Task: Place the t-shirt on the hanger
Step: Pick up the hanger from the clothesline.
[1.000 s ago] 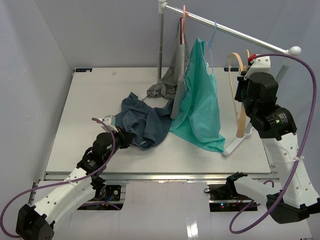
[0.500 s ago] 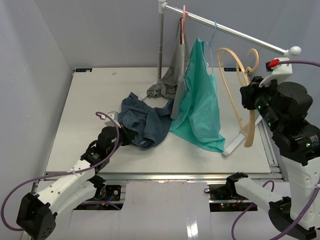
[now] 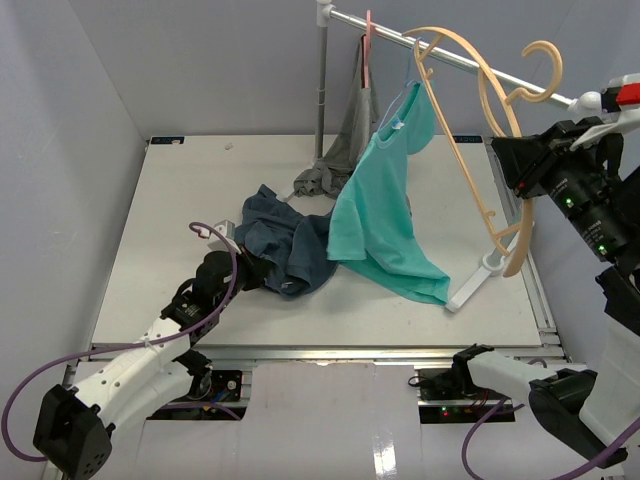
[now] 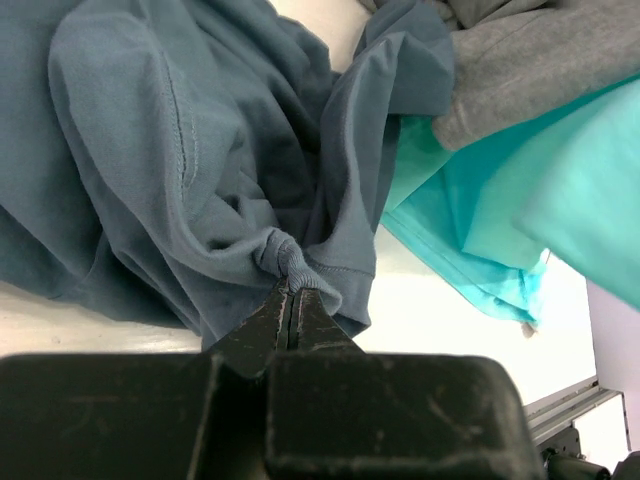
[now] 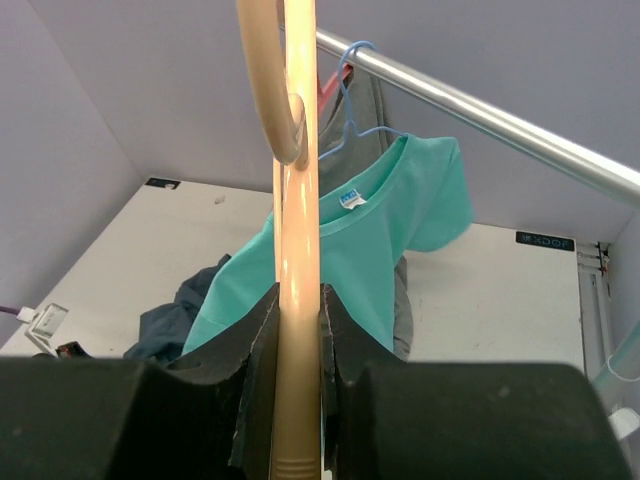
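Note:
The dark slate-blue t-shirt lies crumpled on the white table, left of centre. My left gripper sits low at its near-left edge. In the left wrist view the left gripper is shut on a bunched fold of the t-shirt's hem. The tan hanger is raised high at the right, hook up, with one shoulder tip reaching the rail. My right gripper is shut on it. From the right wrist, the hanger's bar stands upright, pinched in the right gripper.
A metal rail runs across the back right on a post. A teal-green garment on a blue hanger and a grey garment on a pink hanger hang from it, with their lower ends on the table. The rack's white foot lies near the right edge.
My right arm lifted the tan hanger up to the rail. The teal-green garment swung up and left. The left gripper stayed shut on the t-shirt.

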Controlling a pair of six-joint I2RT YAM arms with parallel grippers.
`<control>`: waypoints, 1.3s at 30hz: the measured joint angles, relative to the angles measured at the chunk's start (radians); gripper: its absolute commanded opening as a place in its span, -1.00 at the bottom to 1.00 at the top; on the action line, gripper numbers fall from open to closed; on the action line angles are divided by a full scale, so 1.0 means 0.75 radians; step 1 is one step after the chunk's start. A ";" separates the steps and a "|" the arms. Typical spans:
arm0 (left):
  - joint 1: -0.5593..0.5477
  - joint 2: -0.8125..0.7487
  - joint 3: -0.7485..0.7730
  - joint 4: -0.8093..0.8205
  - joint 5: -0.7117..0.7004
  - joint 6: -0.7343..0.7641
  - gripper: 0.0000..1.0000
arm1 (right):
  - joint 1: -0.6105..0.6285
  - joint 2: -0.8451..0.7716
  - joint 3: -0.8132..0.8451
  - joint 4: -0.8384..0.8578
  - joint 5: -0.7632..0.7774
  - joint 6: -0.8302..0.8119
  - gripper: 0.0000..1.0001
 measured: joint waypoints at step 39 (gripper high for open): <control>0.104 0.177 0.281 -0.172 -0.095 -0.025 -1.00 | 0.942 -0.012 -1.224 0.628 0.442 -0.070 -0.84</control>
